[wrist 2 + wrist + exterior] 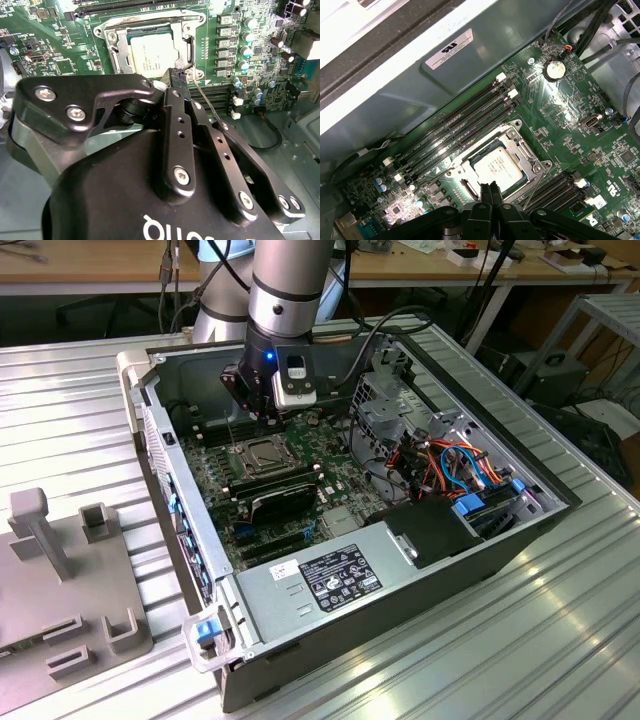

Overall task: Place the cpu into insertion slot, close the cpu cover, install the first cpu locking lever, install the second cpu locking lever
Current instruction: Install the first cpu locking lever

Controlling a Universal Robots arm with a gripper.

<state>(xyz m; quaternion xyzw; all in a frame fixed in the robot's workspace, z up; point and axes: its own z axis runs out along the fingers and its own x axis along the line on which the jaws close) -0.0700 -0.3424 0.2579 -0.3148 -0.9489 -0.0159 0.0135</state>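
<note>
In the exterior view I hang over an open computer case (500, 540) that sits on a ribbed metal table (560, 640). My gripper (266, 421) points down at the board, just above the insertion slot (245, 463). The cpu (263, 452) lies flat inside that slot with its silver face up. A black expansion card (287, 502) lies beside the slot on the camera's side, and the power supply (340, 577) is nearer the camera again. A grey fixture (60, 580) stands on the table at the exterior view's left, well apart from the case.

In the second wrist view my gripper (178, 76) is drawn narrow, with the black fingers (176, 107) pressed together and nothing visible between them. Their tips are at the edge of the socket. The cpu (152, 52) is seated, and the cpu cover (150, 21) lies down around it, framing it through its window. A thin locking lever (206, 104) slants away from just beside my fingertips; I cannot tell whether I touch it.

In the first wrist view my gripper (490, 192) shows the same narrow, tip-to-tip pinch at the socket's rim. The cpu (497, 167) sits inside the cpu cover (522, 146). Long black memory slots (460, 125) run alongside the socket, and a coin battery (555, 69) sits farther off on the green board.
</note>
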